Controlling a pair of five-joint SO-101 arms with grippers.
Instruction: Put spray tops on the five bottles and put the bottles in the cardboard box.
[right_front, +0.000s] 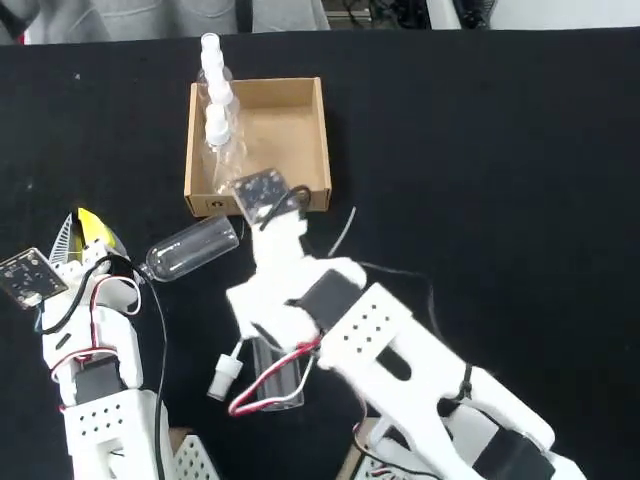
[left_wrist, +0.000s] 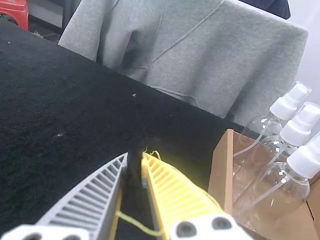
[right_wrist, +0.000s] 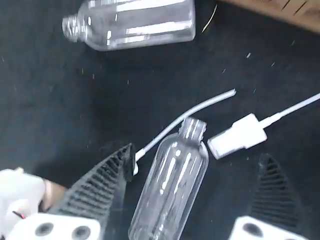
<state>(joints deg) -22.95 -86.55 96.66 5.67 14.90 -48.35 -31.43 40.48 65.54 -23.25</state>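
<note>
Three clear bottles with white spray tops stand along the left wall of the cardboard box; they also appear in the left wrist view. An uncapped bottle lies below the box. A second uncapped bottle lies between the wide-apart fingers of my open right gripper, its neck toward the first bottle. A loose spray top lies beside that neck. Another spray top's thin tube runs along the neck's other side. My left gripper is shut on nothing at the left.
The black table stretches open to the right of the box and at the far left. The right arm's white body covers the middle foreground, over part of the lower bottle. A grey garment hangs beyond the table's far edge.
</note>
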